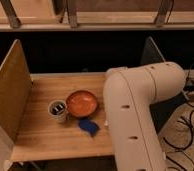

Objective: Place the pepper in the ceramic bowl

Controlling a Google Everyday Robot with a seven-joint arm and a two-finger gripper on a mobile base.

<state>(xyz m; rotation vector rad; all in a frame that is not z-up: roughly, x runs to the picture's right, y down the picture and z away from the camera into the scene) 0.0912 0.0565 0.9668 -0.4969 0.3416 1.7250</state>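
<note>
The ceramic bowl (82,103), round, shallow and glossy orange-red, sits near the middle of the wooden table (40,132). The pepper is not in view; I cannot tell where it lies. My white arm (135,110) fills the right of the camera view, bent over the table's right edge. The gripper is out of view, hidden behind or below the arm.
A small pale cup with dark contents (58,109) stands just left of the bowl. A flat blue object (89,126) lies in front of the bowl, next to the arm. Wooden side panels (9,90) stand at the table's left and right. Cables lie on the floor at right.
</note>
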